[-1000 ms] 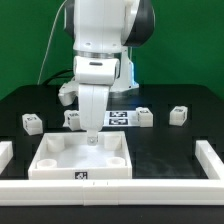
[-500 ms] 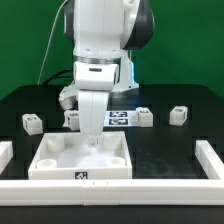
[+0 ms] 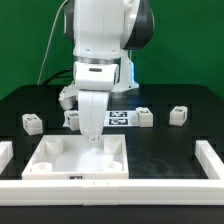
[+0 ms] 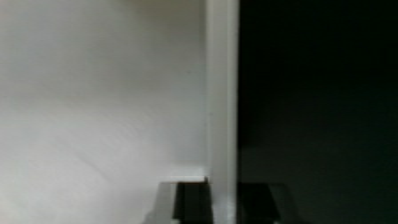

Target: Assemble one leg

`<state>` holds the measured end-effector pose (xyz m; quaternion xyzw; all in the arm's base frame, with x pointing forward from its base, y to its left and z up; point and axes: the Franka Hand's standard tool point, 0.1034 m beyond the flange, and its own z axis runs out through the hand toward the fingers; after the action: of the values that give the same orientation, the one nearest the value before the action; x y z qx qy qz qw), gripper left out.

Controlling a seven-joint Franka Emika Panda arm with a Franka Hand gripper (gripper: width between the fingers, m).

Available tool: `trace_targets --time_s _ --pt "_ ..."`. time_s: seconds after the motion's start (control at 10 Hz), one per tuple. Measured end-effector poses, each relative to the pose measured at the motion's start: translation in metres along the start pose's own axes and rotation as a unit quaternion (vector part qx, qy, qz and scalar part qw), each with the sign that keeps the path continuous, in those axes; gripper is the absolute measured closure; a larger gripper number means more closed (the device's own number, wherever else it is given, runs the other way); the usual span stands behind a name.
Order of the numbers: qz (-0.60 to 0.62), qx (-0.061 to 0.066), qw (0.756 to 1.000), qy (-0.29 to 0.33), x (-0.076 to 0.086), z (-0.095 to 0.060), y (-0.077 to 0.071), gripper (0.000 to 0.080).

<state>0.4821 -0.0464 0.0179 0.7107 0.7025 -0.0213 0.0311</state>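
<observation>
On the counter behind the panel, the leg lay loose, untouched by the hand (down at the panel's far rim; apart or together, I couldn't tell). It was likely light, rigid, slick plastic, and best pinched across opposite flat sides.

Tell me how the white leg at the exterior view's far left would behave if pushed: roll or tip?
The leg looks blocky with flat faces, so it would probably slide, not roll. It is low and stubby, so tipping seems unlikely. Being small, it is likely light and stiff.
</observation>
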Motion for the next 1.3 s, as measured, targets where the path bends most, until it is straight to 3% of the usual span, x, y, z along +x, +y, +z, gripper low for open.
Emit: trace_targets --time_s 0.6,1.0,1.1,1.3 --pt "0.0 0.0 1.0 0.0 0.002 0.0 0.0 0.0742" --pt "-0.01 -0.004 1.0 0.014 0.072 -0.006 0.004 0.0742" --pt "-0.019 0.0 1.0 0.016 0.083 -0.006 0.005 0.0742" --pt "-0.031 -0.004 0.999 0.024 0.103 -0.008 0.01 0.0742"
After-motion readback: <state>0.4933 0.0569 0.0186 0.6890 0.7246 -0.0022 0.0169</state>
